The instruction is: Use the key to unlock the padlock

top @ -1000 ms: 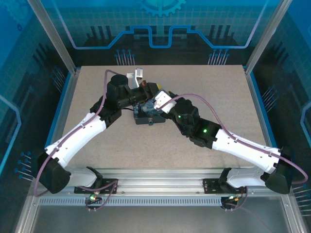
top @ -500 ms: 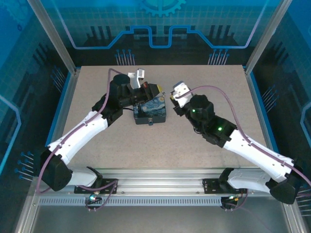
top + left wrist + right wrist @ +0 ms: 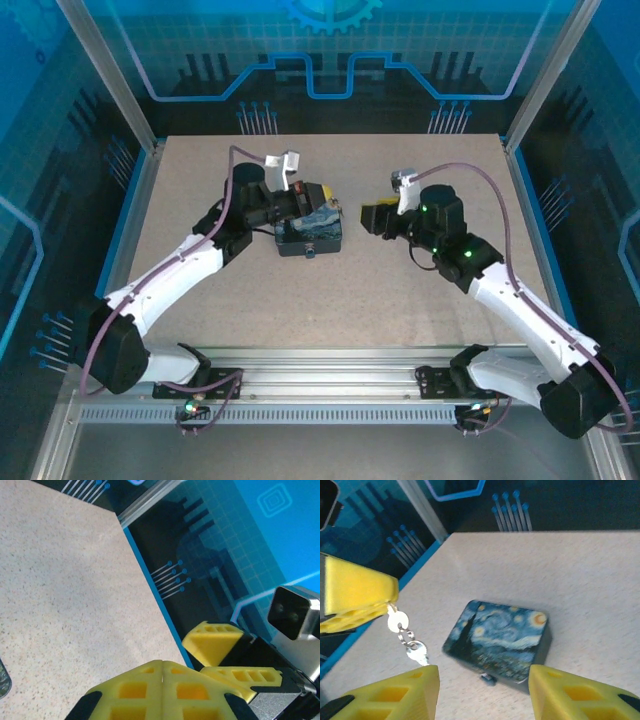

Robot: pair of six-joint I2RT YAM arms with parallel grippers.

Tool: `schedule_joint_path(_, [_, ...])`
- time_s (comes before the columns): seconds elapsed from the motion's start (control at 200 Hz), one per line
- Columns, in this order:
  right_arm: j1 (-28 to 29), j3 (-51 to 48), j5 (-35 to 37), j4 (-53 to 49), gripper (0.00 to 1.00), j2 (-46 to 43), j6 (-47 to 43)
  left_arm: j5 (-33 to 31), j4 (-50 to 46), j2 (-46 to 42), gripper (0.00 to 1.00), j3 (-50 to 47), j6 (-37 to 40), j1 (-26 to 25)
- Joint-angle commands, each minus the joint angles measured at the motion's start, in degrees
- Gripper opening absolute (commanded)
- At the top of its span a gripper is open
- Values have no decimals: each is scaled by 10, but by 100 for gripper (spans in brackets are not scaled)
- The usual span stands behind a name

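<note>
Two arms, key ready, padlock waiting
What looks like the padlock (image 3: 487, 679) sits at the tin's (image 3: 500, 635) front edge, too small to be sure. Key (image 3: 417, 652) dangles near the tin from the left gripper's (image 3: 387, 597) pressed-together fingers; the right gripper (image 3: 372, 216) has just backed off the tin, fingers spread, so unlocking isn't begun.

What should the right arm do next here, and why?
Probably bring the right gripper in to pinch the key: its jaws stand open, and the key hangs free on a chain from the shut left gripper, beside the tin.
</note>
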Motion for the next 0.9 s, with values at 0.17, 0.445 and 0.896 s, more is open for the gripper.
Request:
schedule_joint_path(0.17, [-25, -120, -157, 274, 49, 23, 231, 37, 117, -25, 0, -77, -22, 5])
schedule_joint_path(0.445, [-27, -167, -160, 440, 57, 51, 359, 43, 181, -24, 0, -105, -65, 3])
schedule_joint_path(0.896, [-10, -168, -167, 568, 48, 97, 429, 40, 258, -5, 0, -113, -129, -3])
